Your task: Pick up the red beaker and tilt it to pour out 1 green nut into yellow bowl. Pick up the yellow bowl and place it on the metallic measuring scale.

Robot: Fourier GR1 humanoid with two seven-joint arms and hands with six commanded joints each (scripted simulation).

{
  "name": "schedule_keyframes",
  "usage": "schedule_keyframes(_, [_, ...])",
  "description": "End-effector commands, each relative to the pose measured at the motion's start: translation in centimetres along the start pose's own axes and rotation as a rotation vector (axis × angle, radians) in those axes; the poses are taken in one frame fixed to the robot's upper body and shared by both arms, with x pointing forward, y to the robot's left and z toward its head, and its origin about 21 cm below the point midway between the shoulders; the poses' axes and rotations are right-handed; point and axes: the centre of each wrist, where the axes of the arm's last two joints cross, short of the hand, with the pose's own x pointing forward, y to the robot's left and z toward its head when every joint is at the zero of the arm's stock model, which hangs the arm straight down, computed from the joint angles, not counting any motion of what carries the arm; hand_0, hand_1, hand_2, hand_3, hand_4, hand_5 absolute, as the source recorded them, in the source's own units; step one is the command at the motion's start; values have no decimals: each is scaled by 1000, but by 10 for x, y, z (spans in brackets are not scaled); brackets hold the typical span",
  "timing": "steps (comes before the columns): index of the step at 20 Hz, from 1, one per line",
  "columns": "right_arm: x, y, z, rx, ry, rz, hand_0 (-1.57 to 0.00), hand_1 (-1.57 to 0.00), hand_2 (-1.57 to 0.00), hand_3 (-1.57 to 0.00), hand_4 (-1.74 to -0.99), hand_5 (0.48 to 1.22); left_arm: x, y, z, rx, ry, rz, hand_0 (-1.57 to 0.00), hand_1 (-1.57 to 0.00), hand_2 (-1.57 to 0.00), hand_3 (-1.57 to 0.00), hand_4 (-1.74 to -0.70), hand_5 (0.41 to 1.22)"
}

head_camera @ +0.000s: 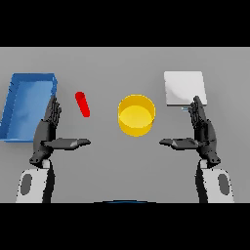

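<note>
Clearly the red beaker (82, 104) sits left of centre on the grey table (122, 161), just beyond and a little right of the left hand (48, 133) — its long axis running far-left to near-right. That hand is the nearer one, fingers straight, thumb spread and holding nothing. Rightward come the yellow bowl (136, 115), then the metallic scale (183, 88) behind the right hand (202, 133) — likewise spread and empty.

Grey table (97, 166), blue tray (14, 105) at left, red beaker (82, 104), yellow bowl (136, 115), metallic scale (183, 88) at right
</note>
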Motion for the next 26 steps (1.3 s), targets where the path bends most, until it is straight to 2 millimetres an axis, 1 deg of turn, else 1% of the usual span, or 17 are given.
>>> schedule_keyframes(1, [0, -1, 0, -2, 1, 0, 1, 1, 1, 1, -1245, 681, 0, 0, 0, 0, 0, 1, 1, 1, 1, 1, -1204, 652])
schedule_keyframes(6, [0, -6, -4, 0, 7, 4, 1, 1, 1, 1, -1245, 681, 0, -3, 2, 2, -6, 2, 1, 1, 1, 1, -1204, 652])
schedule_keyframes(7, [3, -12, 7, 12, -79, 145, 1, 1, 1, 1, -1245, 681, 3, -3, 12, -26, -29, -79, 1, 1, 1, 1, -1204, 652])
schedule_keyframes(9, [7, -10, 20, 46, -142, 275, 1, 1, 1, 1, -1239, 679, 10, -5, 21, -65, -36, -151, 1, 1, 1, 1, -1212, 650])
schedule_keyframes(10, [7, -4, 25, 55, -143, 302, 1, 1, 1, 1, -1235, 679, 16, -4, 23, -69, -35, -166, 1, 1, 1, 1, -1218, 654])
schedule_keyframes(11, [11, -2, 24, 50, -139, 315, 1, 1, 1, 1, -1235, 678, 18, -5, 27, -76, -27, -176, 1, 1, 1, 1, -1223, 658])
schedule_keyframes(12, [13, -4, 24, 49, -141, 326, 1, 1, 1, 1, -1235, 678, 19, -7, 29, -79, -18, -179, 1, 1, 1, 1, -1224, 660])
schedule_keyframes(13, [12, -4, 26, 53, -145, 318, 1, 1, 1, 1, -1241, 680, 20, -8, 28, -82, -16, -183, 1, 1, 1, 1, -1226, 661])
schedule_keyframes(14, [12, -3, 24, 52, -139, 310, 1, 1, 1, 1, -1245, 681, 21, -10, 24, -90, -9, -189, 1, 1, 1, 1, -1230, 662])
schedule_keyframes(16, [13, -3, 25, 68, -147, 298, 1, 1, 1, 1, -1254, 682, 17, -11, 21, -105, 12, -209, 1, 1, 1, 1, -1254, 679])
schedule_keyframes(17, [14, -3, 24, 74, -148, 274, 1, 1, 1, 1, -1265, 680, 12, -15, 14, -117, 22, -202, 1, 1, 1, 1, -1276, 691])
schedule_keyframes(19, [15, -3, 26, 83, -152, 261, 1, 1, 1, 1, -1280, 679, 11, -20, 2, -124, 22, -188, 1, 1, 1, 1, -1331, 713])
schedule_keyframes(20, [16, -5, 26, 78, -157, 258, 1, 1, 1, 1, -1286, 676, 8, -18, -6, -126, 32, -187, 1, 1, 1, 1, -1356, 724])
schedule_keyframes(21, [13, -6, 29, 77, -156, 254, 1, 1, 1, 1, -1296, 677, 6, -18, -11, -131, 37, -196, 1, 1, 1, 1, -1370, 732])
schedule_keyframes(22, [14, -7, 28, 78, -151, 254, 1, 1, 1, 1, -1304, 678, 5, -22, -16, -138, 31, -209, 1, 1, 1, 1, -1377, 738])
schedule_keyframes(25, [12, -4, 27, 70, -140, 242, 1, 1, 1, 1, -1321, 683, 2, -22, -35, -129, 55, -218, 1, 1, 1, 1, -1376, 738])
schedule_keyframes(26, [14, -3, 27, 65, -149, 239, 1, 1, 1, 1, -1329, 685, -4, -22, -37, -126, 71, -219, 1, 1, 1, 1, -1369, 733])
